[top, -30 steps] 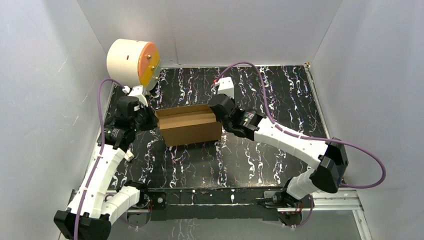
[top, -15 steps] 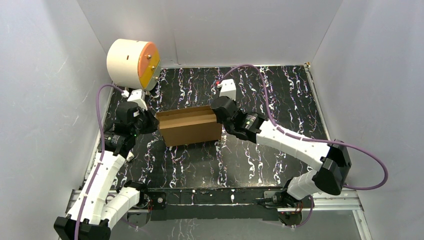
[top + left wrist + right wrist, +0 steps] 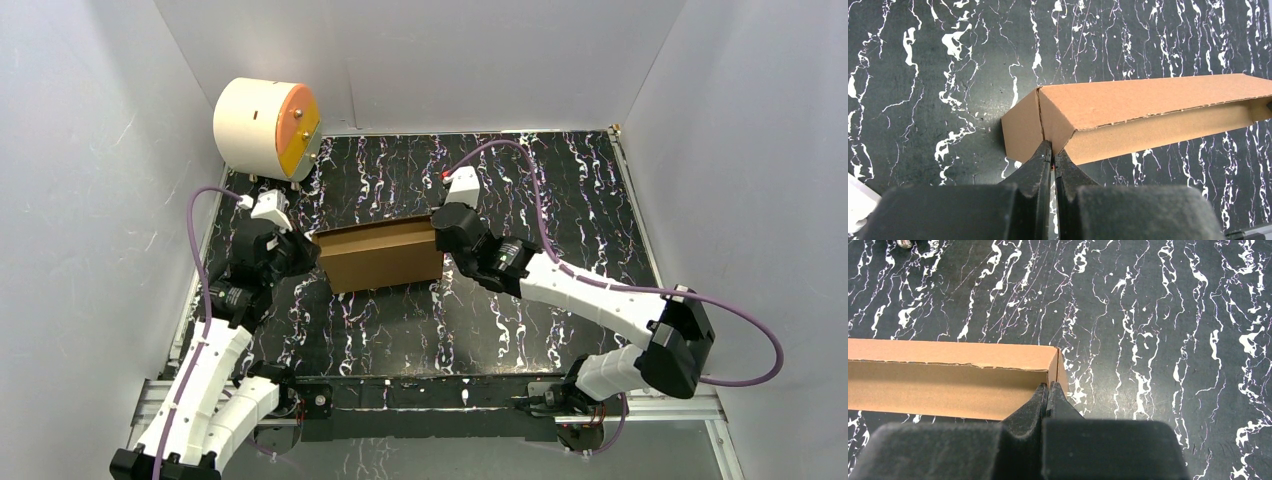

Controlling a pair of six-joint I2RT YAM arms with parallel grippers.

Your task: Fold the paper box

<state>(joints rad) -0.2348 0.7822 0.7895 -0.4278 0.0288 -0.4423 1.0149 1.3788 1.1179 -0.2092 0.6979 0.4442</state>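
Note:
The paper box [image 3: 380, 258] is a brown cardboard box standing mid-table, its long front wall facing the arms. My left gripper [image 3: 308, 250] is shut, and its tips pinch the box's left end. In the left wrist view the left gripper [image 3: 1053, 152] meets the box [image 3: 1148, 105] at a seam between two end panels. My right gripper [image 3: 440, 232] is shut at the box's right end. In the right wrist view the right gripper [image 3: 1048, 386] touches the end wall of the box [image 3: 948, 385], whose inside shows. The box's cardboard lies between each pair of fingers.
A cream cylinder [image 3: 265, 125] with an orange face stands at the back left corner. The black marbled table [image 3: 540, 190] is enclosed by grey walls on the left, back and right. Purple cables loop from both arms.
The left gripper has shifted slightly toward the near edge while both grippers stay at the box's ends. The box's top panel has come lower, so less of its inside shows from above.

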